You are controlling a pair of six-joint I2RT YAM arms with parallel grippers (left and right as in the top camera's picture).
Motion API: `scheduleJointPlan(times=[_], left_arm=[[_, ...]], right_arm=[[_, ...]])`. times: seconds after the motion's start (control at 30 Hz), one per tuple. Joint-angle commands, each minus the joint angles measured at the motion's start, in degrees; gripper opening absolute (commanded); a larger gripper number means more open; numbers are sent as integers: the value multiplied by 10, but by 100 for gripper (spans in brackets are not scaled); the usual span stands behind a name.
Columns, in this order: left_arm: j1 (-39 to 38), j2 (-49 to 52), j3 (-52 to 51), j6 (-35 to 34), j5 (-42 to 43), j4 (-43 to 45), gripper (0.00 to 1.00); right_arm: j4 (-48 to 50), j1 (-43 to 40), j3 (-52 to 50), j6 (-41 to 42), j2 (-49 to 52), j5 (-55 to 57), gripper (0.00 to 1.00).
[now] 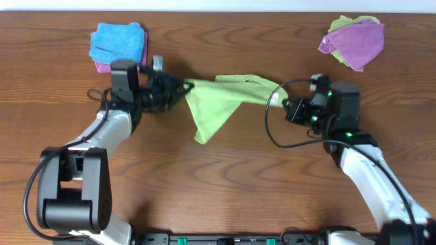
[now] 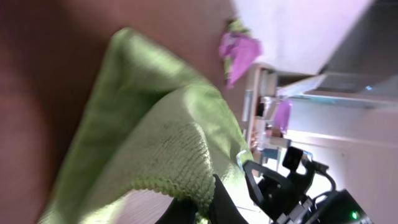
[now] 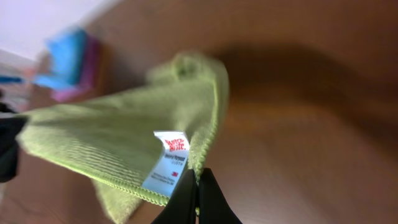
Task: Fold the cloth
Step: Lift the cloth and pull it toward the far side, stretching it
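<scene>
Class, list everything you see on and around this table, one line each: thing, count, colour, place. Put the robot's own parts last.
Lime-green cloth: one, lime green, mid-table, held up by two corners.
White tag: one, white with red print, on that cloth's edge at its right end.
Blue cloth: one, bright blue, far left of the table.
Left purple cloth: one, purple, under the blue cloth.
Right purple cloth: one, purple, far right of the table.
Second green cloth: one, lime green, under the right purple cloth.
Table: one, brown wood, beneath everything.
Left gripper: one, black, shut on the cloth's left corner.
Right gripper: one, black, shut on the cloth's right corner, beside the tag.
</scene>
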Motion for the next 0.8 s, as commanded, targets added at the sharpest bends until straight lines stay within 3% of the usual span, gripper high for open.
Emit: scheduleJointPlan(times=[0.0, 0.23, 0.43, 0.77], left_arm=[[-2, 3, 52, -23, 2, -1, 6], [-3, 4, 116, -27, -78, -1, 6], [-13, 19, 136, -20, -154, 2, 6], [-19, 141, 274, -16, -163, 5, 6]], right_arm=[[-2, 7, 33, 24, -15, -14, 1], [4, 17, 110, 26, 8, 31, 1], [19, 17, 196, 11, 98, 36, 1], [-16, 16, 385, -38, 242, 41, 1]])
